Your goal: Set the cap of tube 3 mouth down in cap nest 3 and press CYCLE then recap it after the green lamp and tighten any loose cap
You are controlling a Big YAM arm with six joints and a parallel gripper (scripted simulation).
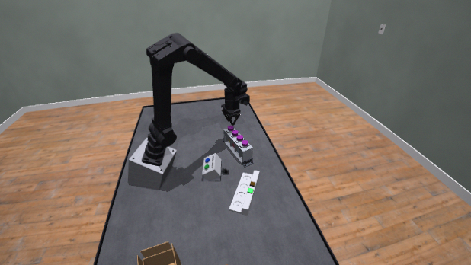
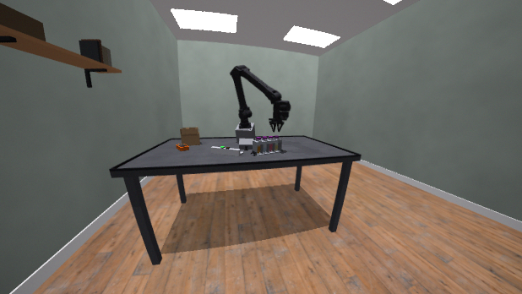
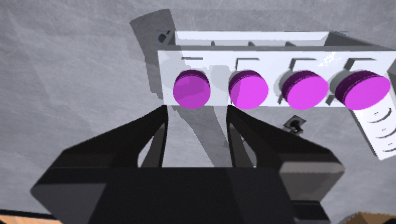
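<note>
The arm (image 1: 161,84) is matte black all over, built of 2 long boxy links with rounded joint housings between them. The upper elbow housing is blocky, with faint recessed panel lines on its top face. The lowest joint is a stack of ribbed black segments that stands on a light grey square pedestal (image 1: 134,161) with small dark screws at its corners. The claw (image 3: 197,122) is black too: 2 wedge-shaped fingers tapering to narrow tips, each with an open slot, on a broad angular body.
</note>
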